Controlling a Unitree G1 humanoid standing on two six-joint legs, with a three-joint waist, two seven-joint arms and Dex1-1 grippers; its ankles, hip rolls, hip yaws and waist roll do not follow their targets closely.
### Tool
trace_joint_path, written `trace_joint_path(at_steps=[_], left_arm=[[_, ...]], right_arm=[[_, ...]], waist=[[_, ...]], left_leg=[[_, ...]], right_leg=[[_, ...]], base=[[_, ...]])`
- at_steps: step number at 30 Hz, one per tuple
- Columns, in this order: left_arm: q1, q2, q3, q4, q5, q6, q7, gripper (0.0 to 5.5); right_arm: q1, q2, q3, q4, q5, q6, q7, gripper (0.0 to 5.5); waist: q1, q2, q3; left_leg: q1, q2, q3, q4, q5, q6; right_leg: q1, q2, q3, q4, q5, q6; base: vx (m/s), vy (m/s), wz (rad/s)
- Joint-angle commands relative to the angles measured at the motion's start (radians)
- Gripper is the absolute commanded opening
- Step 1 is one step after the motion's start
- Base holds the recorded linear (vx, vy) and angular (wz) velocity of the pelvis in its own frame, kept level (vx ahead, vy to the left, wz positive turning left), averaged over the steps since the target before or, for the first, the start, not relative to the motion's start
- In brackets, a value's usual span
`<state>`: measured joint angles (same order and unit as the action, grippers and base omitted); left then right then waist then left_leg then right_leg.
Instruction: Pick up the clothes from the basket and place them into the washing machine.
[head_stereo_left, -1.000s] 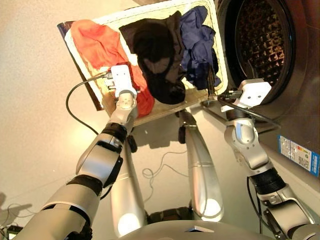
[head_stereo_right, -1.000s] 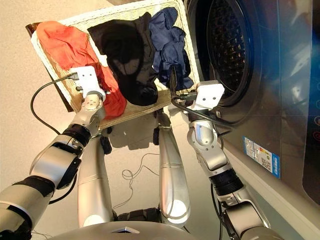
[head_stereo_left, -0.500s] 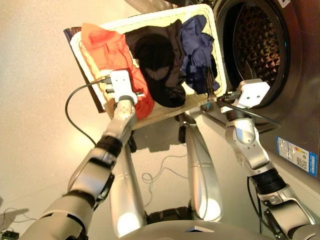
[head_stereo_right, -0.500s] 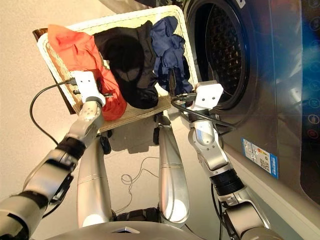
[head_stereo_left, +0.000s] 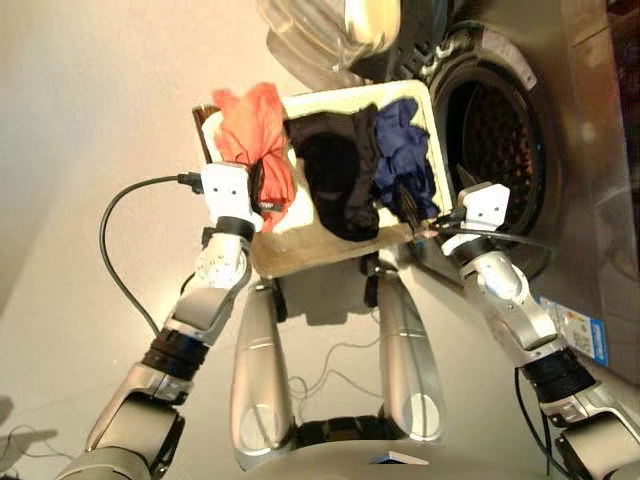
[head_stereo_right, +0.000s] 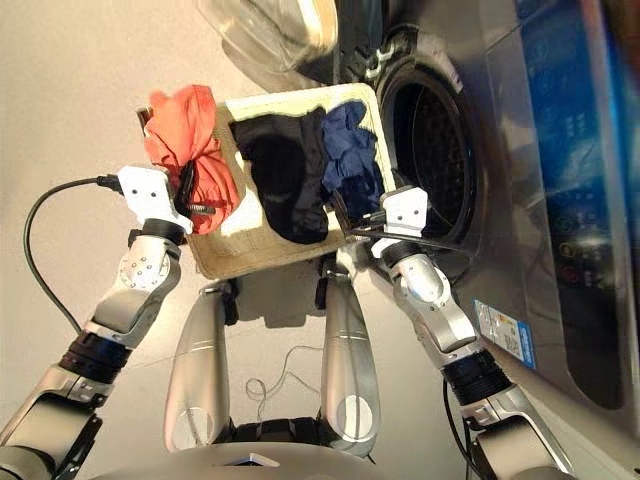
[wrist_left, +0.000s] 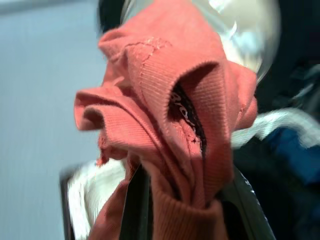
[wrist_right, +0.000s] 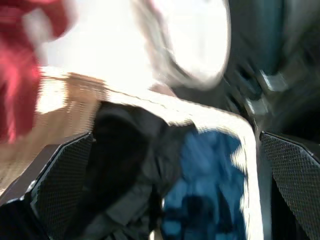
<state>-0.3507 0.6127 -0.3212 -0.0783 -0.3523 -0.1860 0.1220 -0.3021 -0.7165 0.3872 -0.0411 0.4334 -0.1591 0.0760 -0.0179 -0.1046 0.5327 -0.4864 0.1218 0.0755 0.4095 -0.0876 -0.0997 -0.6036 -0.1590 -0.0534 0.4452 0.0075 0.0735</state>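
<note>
Our left gripper (head_stereo_right: 188, 197) now lifts the bunched red garment (head_stereo_left: 255, 140) it grips off the basket (head_stereo_left: 300, 255); right gripper (head_stereo_left: 412, 205) spread wide, empty. Washer (head_stereo_left: 500, 150) next.

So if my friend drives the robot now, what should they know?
Left gripper: shut on the red cloth, bunched and lifted over the basket's left end.
Right gripper: open, holding nothing, by the basket's right end near the blue cloth.
Black cloth lies in the middle of the basket.
Washer: door open, no cloth visible inside.
Left: all three cloths, red first.
</note>
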Motion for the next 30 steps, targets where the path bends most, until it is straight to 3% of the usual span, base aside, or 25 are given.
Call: trace_joint_path(at_steps=[1,3,4,7,16,21,25,30], left_arm=[[-0.047,0.097,-0.045,-0.226,-0.078,-0.109,-0.13,0.0],[-0.07,0.13,-0.071,-0.26,-0.112,-0.106,-0.161,0.0],[-0.111,0.171,-0.13,-0.308,-0.179,-0.102,-0.222,0.0],[-0.176,0.179,-0.188,-0.336,-0.216,-0.094,-0.245,0.0],[-0.22,0.141,-0.258,-0.349,-0.303,-0.068,-0.303,0.0],[-0.218,0.103,-0.282,-0.325,-0.307,-0.059,-0.315,0.0],[-0.237,0.099,-0.29,-0.321,-0.284,-0.065,-0.311,0.0],[-0.231,0.071,-0.302,-0.317,-0.273,-0.061,-0.315,0.0]], right_arm=[[-0.066,-0.133,0.02,-0.157,0.075,-0.021,0.124,5.5],[-0.09,-0.163,0.046,-0.168,0.088,-0.019,0.136,5.5],[-0.16,-0.221,0.107,-0.176,0.084,-0.008,0.179,5.5],[-0.248,-0.215,0.151,-0.153,0.051,-0.004,0.148,5.5],[-0.271,-0.128,0.166,-0.157,0.025,-0.001,0.136,5.5],[-0.291,-0.06,0.171,-0.134,0.009,-0.001,0.119,5.5],[-0.32,-0.004,0.181,-0.079,-0.034,0.004,0.095,5.5],[-0.313,0.031,0.187,-0.062,-0.044,0.011,0.101,5.5]], waist=[[0.017,0.041,-0.013],[0.019,0.044,-0.013],[0.026,0.049,-0.016],[0.027,0.058,-0.035],[0.03,0.068,-0.156],[0.026,0.076,-0.222],[0.032,0.077,-0.251],[0.035,0.078,-0.271]], left_leg=[[0.037,-0.028,-0.018,-0.037,0.036,0.031],[0.054,-0.031,-0.019,-0.047,0.043,0.032],[0.084,-0.035,-0.023,-0.054,0.04,0.031],[0.122,-0.044,-0.023,-0.11,0.063,0.03],[0.278,-0.068,-0.013,-0.346,0.136,0.031],[0.344,-0.083,0.011,-0.464,0.174,0.027],[0.366,-0.084,0.024,-0.483,0.176,0.024],[0.38,-0.088,0.022,-0.482,0.168,0.028]], right_leg=[[0.14,-0.014,-0.014,-0.012,-0.056,0.071],[0.159,-0.016,-0.02,-0.023,-0.049,0.072],[0.195,-0.02,-0.021,-0.036,-0.05,0.075],[0.233,-0.024,-0.03,-0.092,-0.024,0.077],[0.374,-0.033,-0.047,-0.297,0.041,0.094],[0.419,-0.045,-0.057,-0.391,0.081,0.108],[0.438,-0.056,-0.052,-0.414,0.096,0.118],[0.456,-0.064,-0.051,-0.431,0.1,0.12]], base=[[0.0,0.0,0.0],[0.0,0.0,0.0],[0.0,0.0,0.0],[0.018,0.006,0.052],[0.091,0.013,0.051],[0.089,0.037,0.04],[0.014,0.007,0.002],[0.0,0.0,0.0]])
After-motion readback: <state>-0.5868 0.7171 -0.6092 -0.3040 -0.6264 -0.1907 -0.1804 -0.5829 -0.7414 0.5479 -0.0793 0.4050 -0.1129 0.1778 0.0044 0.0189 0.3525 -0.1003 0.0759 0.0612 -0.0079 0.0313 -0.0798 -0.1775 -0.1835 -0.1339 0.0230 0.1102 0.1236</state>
